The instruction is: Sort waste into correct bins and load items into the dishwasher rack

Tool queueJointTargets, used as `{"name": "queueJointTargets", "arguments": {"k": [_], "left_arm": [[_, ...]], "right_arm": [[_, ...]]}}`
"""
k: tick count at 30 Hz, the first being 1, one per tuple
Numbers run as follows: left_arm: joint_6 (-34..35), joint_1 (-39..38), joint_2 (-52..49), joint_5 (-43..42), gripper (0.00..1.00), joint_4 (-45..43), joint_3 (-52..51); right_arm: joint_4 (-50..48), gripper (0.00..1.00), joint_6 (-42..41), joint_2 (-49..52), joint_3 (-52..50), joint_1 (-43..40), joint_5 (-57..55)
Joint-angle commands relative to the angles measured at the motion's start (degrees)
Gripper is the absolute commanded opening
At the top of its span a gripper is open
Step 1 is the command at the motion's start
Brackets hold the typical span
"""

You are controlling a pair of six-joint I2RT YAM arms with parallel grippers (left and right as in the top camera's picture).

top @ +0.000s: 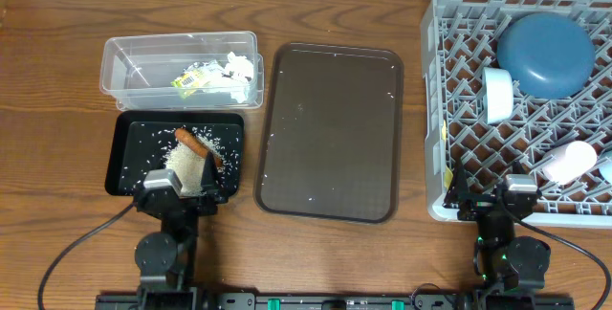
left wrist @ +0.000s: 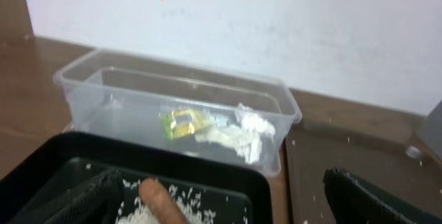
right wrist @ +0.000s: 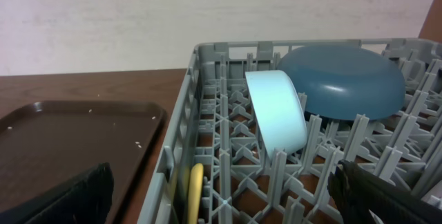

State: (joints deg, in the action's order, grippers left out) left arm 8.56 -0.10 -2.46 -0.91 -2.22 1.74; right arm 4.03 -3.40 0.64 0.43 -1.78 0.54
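Since the left claw (top: 182,190) stands wide with nothing between its fingers, whatever it takes next must come from what lies under it. It hangs over the near edge of the black tray (top: 122,162). Just ahead of its fingers lie the carrot (left wrist: 162,203) and a heap of rice (left wrist: 138,216), touching each other. I judge the carrot firm, light and a little slick, best pinched across its middle. The rice is loose and would crumble out of a pinch, so tipping suits it better. Beyond that tray, the clear tub (left wrist: 76,79) holds the wrapper (left wrist: 181,122) and the tissue (left wrist: 238,135) side by side. Both look nearly weightless, the tissue soft and crushable, the wrapper thin and slippery; either is best taken at a raised fold.

The right claw (top: 492,197) is likewise wide and empty, at the near wall of the rack (right wrist: 207,72). Nearest it, the spoon (right wrist: 195,189) stands slotted upright; slim and stiff, it would be taken by the handle. Farther in, the blue cup (right wrist: 276,113) lies on its side just beside the dish (right wrist: 342,82), which rests upside down. Both look hard and smooth, the dish the heavier, and the rim is the place to grip. A few grains dot the brown tray (top: 330,128) between the two arms.
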Motion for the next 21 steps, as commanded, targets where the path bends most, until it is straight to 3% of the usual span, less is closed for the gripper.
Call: {"name": "queueJointTargets", "arguments": {"k": [1, 5, 9, 21], "left_arm": [[-2.19, 0.20, 2.16, 0.52, 0.95, -1.57, -1.51], [-4.70, 0.20, 2.36, 0.50, 0.95, -0.70, -1.53], [-4.44, 0.17, 2.34, 0.11, 0.95, 6.47, -1.51], [-4.46, 0.20, 2.23, 0.09, 0.95, 6.25, -1.51]], "right_arm": [[0.24, 0.99, 0.68, -0.35, -0.13, 0.46, -0.33], [0.24, 0.99, 0.68, -0.35, -0.13, 0.46, -0.33], [0.24, 0.99, 0.70, -0.35, -0.13, 0.46, -0.33], [0.24, 0.99, 0.70, -0.35, -0.13, 0.46, -0.33]]}}
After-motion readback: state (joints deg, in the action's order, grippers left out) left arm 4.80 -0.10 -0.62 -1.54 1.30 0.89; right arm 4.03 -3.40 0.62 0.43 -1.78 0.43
